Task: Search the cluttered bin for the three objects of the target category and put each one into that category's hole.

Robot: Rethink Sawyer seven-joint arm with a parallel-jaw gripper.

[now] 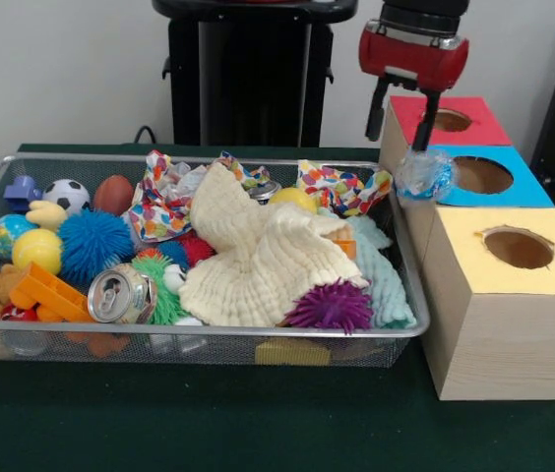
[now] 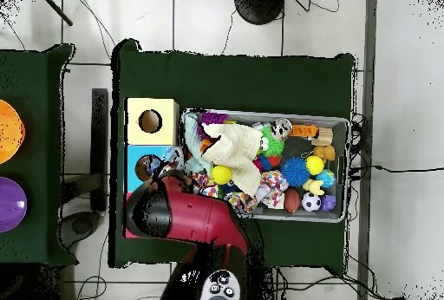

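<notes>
The wire mesh bin [image 1: 81, 158] lies on the green table, full of toys and cloths; in the overhead view its rim [image 2: 348, 168] reaches to the right. One crushed clear bottle with a blue label [image 1: 423, 175] sits at the left edge of the blue-topped box [image 1: 524, 192], beside its round hole [image 1: 482, 175]. My gripper [image 1: 400, 126] hangs just above it, fingers apart and holding nothing, one fingertip [image 1: 425, 133] right over the bottle. In the overhead view the bottle [image 2: 173, 156] lies next to the blue box's hole [image 2: 147, 167]. No other bottle shows clearly.
A red-topped box [image 1: 479, 123] stands behind the blue one and a yellow-topped box [image 1: 514, 295] in front. In the bin lie a silver can [image 1: 120, 293], a cream cloth [image 1: 258, 261], a purple spiky ball [image 1: 332, 307] and a blue spiky ball [image 1: 93, 243].
</notes>
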